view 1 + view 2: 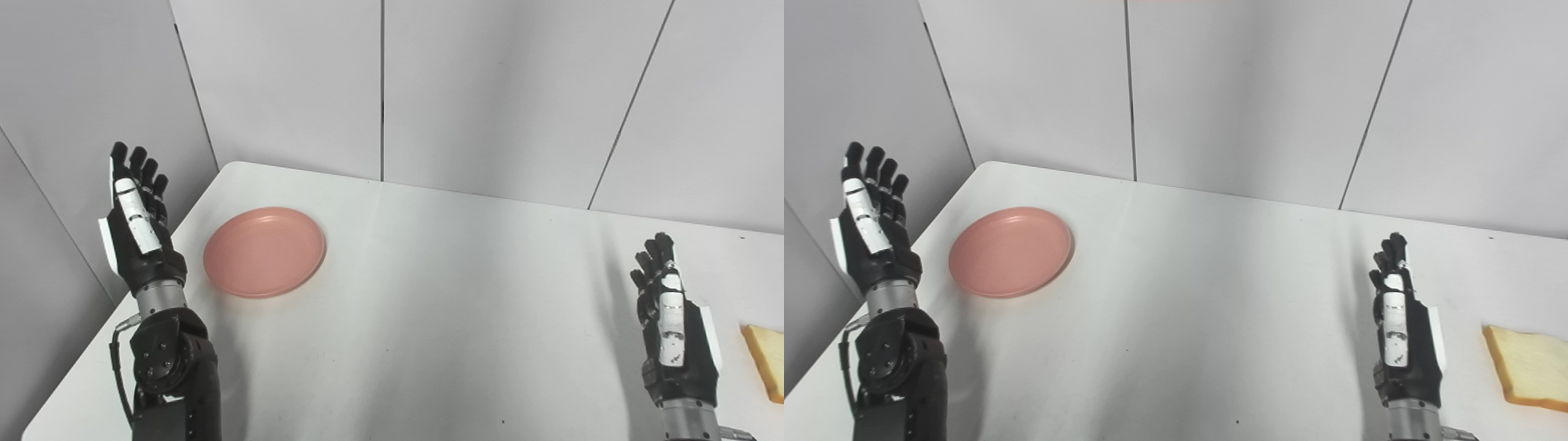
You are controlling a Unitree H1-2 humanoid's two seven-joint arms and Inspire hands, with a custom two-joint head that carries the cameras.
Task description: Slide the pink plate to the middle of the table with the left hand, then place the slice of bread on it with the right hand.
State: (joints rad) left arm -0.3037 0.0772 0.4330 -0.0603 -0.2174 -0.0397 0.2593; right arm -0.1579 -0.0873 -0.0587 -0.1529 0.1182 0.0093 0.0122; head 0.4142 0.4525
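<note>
Fingers of the black-and-white left hand (139, 229) are reaching upward, spread apart and holding nothing, with the hand hovering over the table's left edge, just beside the round pink plastic plate (264, 251) but apart from it. The plate is lying flat near the far left corner of the white table (429, 306), well away from the middle, so the first step, the slide, is not yet begun. Across the table, the black-and-white right hand (1402, 334) is waiting upright, fingers extended and empty, near the pale square slice of bread with a tan crust (1528, 373), which is lying flat at the table's right edge. By my reading, the next move is calling for the left hand to lower onto the plate's rim or near side and push it rightward toward the centre, while the right hand is idling beside the bread.
</note>
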